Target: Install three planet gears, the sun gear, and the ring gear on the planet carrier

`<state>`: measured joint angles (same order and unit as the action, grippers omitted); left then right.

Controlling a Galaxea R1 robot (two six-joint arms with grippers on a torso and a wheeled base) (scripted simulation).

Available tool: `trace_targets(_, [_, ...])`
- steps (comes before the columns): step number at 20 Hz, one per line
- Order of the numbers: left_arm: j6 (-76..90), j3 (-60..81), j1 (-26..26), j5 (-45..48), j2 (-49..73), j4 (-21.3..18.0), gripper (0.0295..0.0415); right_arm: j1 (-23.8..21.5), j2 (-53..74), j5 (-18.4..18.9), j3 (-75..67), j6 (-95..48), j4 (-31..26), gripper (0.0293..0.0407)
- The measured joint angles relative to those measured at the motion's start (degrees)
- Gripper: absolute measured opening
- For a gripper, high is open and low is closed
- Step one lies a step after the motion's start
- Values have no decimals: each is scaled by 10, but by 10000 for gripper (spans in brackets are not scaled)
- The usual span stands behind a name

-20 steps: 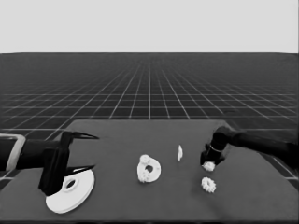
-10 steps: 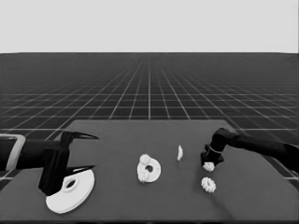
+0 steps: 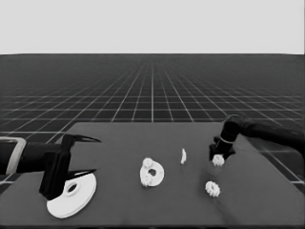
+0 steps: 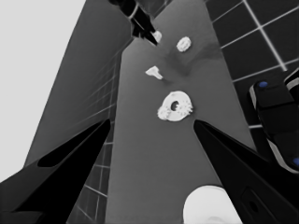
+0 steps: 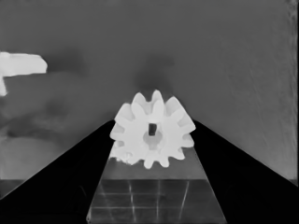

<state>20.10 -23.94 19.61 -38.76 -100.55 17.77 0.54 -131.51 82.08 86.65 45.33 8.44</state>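
No brand, label or writing could be read on any part or on the robot.

At the table's (image 3: 119, 138) left end the left gripper (image 3: 90, 155) waited, its two fingers spread wide and holding nothing. The larger round part (image 3: 71, 195) lay flat under it, near the front left corner, partly covered by the arm; the left wrist view showed only its edge (image 4: 208, 207) beside one finger.

Near the middle of the table lay the smaller round part (image 3: 152, 172), with gears (image 3: 150, 164) seated on it; toothed edges showed at its rim in the left wrist view (image 4: 175, 106). How many gears sat there could not be told.

Just right of it, apart from it, stood the thin white piece (image 3: 183, 156), nearer the back edge.

Toward the right end the right gripper (image 3: 218, 158) was raised above the table, a gear (image 3: 218, 160) between its fingertips. In the right wrist view this toothed gear (image 5: 153, 130), with a small square centre hole, sat between the two fingers, which touched it on either side; the gripper was pinching it. It was clear of the table.

A further gear (image 3: 212, 189) lay loose toward the front edge, near the gripped one but apart from it.
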Motion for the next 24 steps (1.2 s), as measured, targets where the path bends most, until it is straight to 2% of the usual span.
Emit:
trace_targets(6, [0, 0, 0, 0, 0, 0, 385, -13, 1, 10, -2, 0, -10, 312])
trace_targets(7, [0, 0, 0, 0, 0, 0, 385, -12, -52, 33, -91, 193, 15, 312])
trace_targets(8, [0, 0, 0, 0, 0, 0, 385, -11, -163, 50, -105, 290, 22, 313])
trace_targets(9, [0, 0, 0, 0, 0, 0, 385, -10, -244, 56, -73, 323, 22, 313])
trace_targets(12, [0, 0, 0, 0, 0, 0, 385, -10, -337, 58, 1, 332, 20, 313])
trace_targets(16, [0, 0, 0, 0, 0, 0, 385, -9, -356, 58, 24, 329, 20, 313])
trace_targets(18, [0, 0, 0, 0, 0, 0, 385, 50, -365, 41, 58, 309, 76, 313])
trace_targets(19, [0, 0, 0, 0, 0, 0, 385, 63, -369, 36, 68, 303, 88, 313])
trace_targets(24, [0, 0, 0, 0, 0, 0, 385, 79, -373, 28, 84, 294, 103, 313])
